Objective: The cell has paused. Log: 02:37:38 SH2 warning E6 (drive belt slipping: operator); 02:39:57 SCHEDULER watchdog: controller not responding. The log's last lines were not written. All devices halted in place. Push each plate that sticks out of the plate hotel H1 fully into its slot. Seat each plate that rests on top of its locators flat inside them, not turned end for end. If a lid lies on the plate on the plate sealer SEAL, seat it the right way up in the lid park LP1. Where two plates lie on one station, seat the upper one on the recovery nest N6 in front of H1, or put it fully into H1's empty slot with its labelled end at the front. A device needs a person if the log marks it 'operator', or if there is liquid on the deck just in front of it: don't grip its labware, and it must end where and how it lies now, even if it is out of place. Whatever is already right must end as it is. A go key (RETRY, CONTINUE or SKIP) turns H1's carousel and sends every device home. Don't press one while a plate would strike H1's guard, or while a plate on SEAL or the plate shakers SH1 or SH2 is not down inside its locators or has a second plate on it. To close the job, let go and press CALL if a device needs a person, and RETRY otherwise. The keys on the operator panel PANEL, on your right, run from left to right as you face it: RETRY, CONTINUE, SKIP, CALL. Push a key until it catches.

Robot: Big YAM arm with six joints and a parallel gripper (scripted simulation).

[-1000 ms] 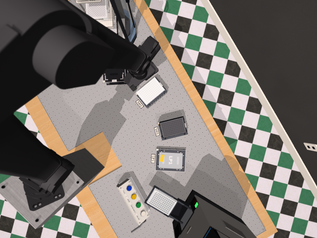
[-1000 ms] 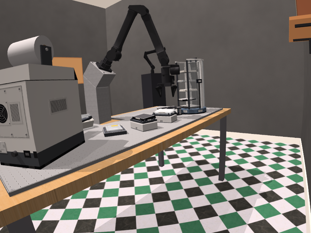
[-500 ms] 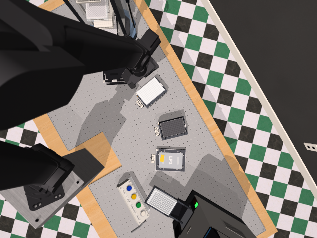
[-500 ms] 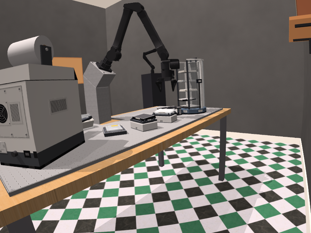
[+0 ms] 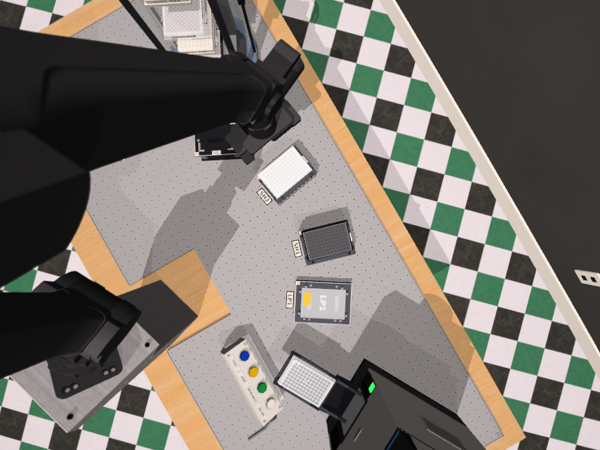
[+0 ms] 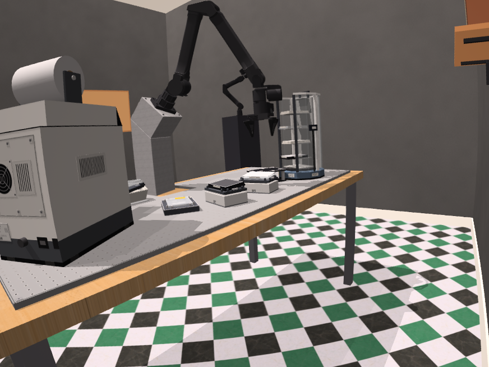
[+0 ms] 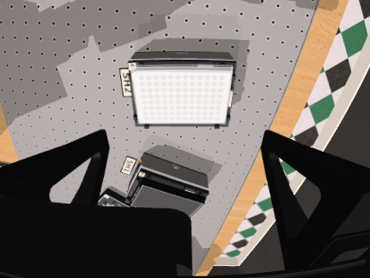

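My gripper (image 6: 261,128) is open and empty, high above the deck near the plate hotel H1 (image 6: 299,136). In the wrist view its fingers frame the white plate on shaker SH2 (image 7: 183,94), far below; it also shows in the overhead view (image 5: 285,173). A black plate sits on shaker SH1 (image 5: 327,240). The lid park LP1 (image 5: 323,302) holds a clear lid with a yellow mark. A white plate (image 5: 306,380) lies on the sealer SEAL's tray. The panel (image 5: 252,380) has several coloured keys.
The sealer's large body (image 6: 59,173) stands at the near end of the table. The arm's pedestal (image 6: 155,146) stands at the back. The table's long edge (image 5: 378,193) runs close beside the shakers.
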